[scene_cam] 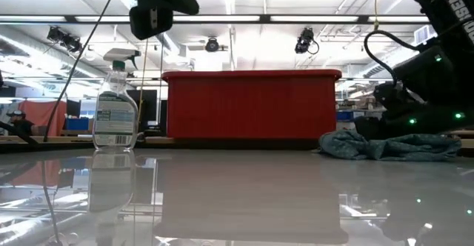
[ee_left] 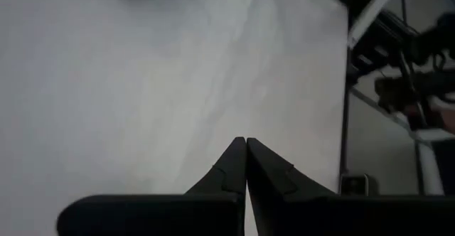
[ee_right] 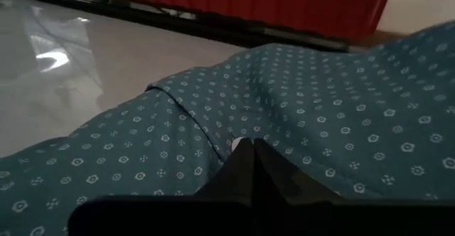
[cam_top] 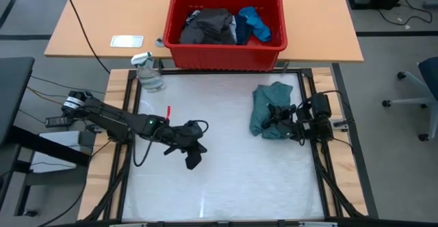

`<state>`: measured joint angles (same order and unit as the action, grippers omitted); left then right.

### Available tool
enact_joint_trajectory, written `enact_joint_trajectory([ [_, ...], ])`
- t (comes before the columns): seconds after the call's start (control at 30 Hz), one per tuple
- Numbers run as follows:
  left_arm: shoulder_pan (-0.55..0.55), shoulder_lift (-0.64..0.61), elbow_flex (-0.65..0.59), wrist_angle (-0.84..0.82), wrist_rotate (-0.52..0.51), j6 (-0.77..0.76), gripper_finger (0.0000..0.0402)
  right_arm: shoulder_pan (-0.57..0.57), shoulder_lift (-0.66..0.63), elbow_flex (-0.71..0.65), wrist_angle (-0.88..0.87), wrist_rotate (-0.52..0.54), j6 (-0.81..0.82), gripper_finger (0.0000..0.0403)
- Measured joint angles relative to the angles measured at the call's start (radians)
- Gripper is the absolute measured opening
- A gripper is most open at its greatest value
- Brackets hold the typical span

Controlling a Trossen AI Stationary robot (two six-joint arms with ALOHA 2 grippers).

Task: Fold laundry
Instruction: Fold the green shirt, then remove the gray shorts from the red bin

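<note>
Surveying, left side: left tool (cam_top: 194,160) hangs above bare bench (cam_top: 226,179), left of centre, fingers pressed together on nothing; its wrist view shows mostly white surface past the tips.
Spray bottle: clear spray bottle (cam_top: 148,72) stands upright at the bench's far left corner, well apart from both tools.
Bin: red bin (cam_top: 226,27) sits just behind the bench's far edge, holding a dark grey piece (cam_top: 209,26) and a small bright blue piece (cam_top: 254,22) in a loose heap, not yet folded.
Shirt: teal-green shirt (cam_top: 270,107) with a fine dotted print lies bunched on the bench's right side, its longer run going from the far edge toward the near edge; in the low view it is a low rumpled mound.
Right side: right tool (cam_top: 277,117) is down on the shirt's right half, tips closed and touching the cloth; whether a fold of fabric is pinched between them cannot be told.
Key relation: shirt lies to the right of the left tool, well apart across open bench; right arm is much the nearer, already in contact.
Judgement, next move: spreading the shirt flat likely needs the left tool to travel right to the shirt's near-left edge while the right one anchors its side.
Progress: early; one garment out, crumpled.
</note>
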<state>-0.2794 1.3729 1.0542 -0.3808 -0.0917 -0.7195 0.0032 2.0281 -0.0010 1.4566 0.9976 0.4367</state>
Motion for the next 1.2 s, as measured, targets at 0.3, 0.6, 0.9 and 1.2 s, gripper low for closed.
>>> enact_joint_trajectory([
  [0.3,0.039,-0.163,0.0,0.001,-0.111,-0.029,0.0015,0.018,-0.11,0.002,0.079,-0.381,-0.095,0.0058],
  [0.6,0.112,-0.342,0.0,-0.144,-0.236,-0.015,0.0076,0.02,-0.249,0.015,0.093,-0.352,-0.205,0.0157],
  [0.9,0.469,-0.389,0.0,-0.244,-0.108,0.131,0.0098,-0.018,-0.35,0.259,-0.058,-0.543,-0.306,0.0164],
  [1.2,1.098,-0.269,0.0,0.069,0.36,0.431,0.0098,-0.125,-0.351,0.589,-0.502,-0.734,-0.248,0.0162],
])
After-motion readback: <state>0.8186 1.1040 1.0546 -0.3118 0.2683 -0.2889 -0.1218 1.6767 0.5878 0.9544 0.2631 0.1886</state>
